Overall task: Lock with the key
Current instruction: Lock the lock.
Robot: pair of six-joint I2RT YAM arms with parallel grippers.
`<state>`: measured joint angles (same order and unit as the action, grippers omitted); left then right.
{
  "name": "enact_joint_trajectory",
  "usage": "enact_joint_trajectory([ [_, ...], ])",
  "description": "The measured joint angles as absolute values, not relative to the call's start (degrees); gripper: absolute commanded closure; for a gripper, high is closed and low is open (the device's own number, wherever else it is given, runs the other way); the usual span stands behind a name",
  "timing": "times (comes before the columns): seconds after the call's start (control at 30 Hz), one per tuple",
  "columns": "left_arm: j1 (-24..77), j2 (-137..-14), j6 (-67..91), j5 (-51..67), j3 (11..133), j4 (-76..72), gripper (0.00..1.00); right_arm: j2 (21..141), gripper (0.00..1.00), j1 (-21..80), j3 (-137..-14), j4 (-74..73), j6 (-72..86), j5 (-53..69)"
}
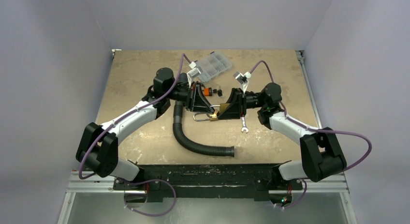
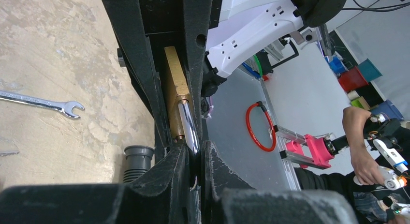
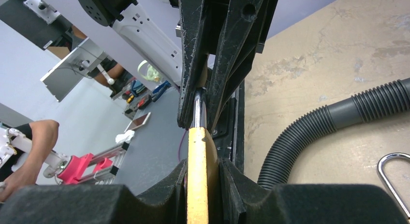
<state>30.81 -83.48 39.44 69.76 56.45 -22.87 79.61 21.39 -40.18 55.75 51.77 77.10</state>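
- Left gripper (image 2: 193, 158) — pinched narrow on the chrome shackle (image 2: 187, 125), around mid-bench (image 1: 140, 79).
- Hose (image 1: 193, 144) curves from the centre toward the near edge.
- Lock (image 3: 197, 185) — brass, spanning both grippers; I cannot make out the key.
- Right gripper (image 3: 203, 168) is clamped on the lock's body.
- Wrench (image 1: 244, 126) lies flat just beside it, to the right.

right gripper (image 3: 203, 178) clamps brass padlock (image 3: 196, 190), left gripper (image 3: 199, 118) pinching its shackle (image 3: 197, 108)
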Motion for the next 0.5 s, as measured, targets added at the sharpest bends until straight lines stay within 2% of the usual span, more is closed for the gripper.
enact_joint_trajectory([
  [0.5,30.81,-84.03,39.16,69.28,56.36,-21.15,1.0,80.71,1.0,21.54,-40.27,55.96,52.45,77.67],
])
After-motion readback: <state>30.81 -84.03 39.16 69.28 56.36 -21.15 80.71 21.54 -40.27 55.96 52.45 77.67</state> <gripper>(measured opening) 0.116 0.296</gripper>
